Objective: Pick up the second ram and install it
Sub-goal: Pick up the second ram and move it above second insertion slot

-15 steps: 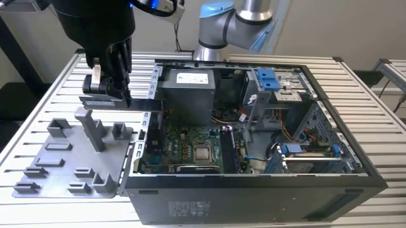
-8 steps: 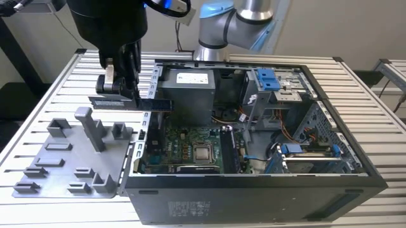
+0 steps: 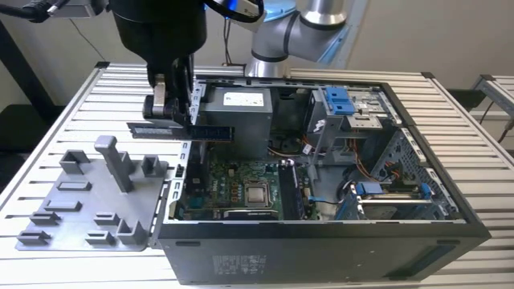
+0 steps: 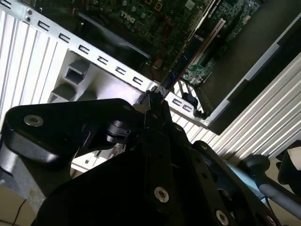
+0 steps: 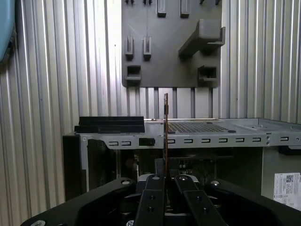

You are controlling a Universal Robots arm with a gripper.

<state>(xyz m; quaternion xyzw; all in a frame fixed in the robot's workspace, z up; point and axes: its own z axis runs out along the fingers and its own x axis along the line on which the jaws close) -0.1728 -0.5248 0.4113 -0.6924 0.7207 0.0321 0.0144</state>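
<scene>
Up over the open computer case's point(image 3: 321, 238) wall on the exterior view's left, the gripper point(image 3: 173, 119) is pinched tight on the second ram point(image 3: 213, 133), holding it level and on edge in mid-air. Down inside the case you've got the motherboard point(image 3: 233, 186), a silver processor chip point(image 3: 257, 194) and the power supply box point(image 3: 237, 117). Arm point(image 3: 161, 30) hangs pretty much straight down, with a grey holder plate point(image 3: 80, 208) just beside the case.

The hand point(image 3: 178, 120) hides part of the second ram point(image 3: 211, 133).
</scene>
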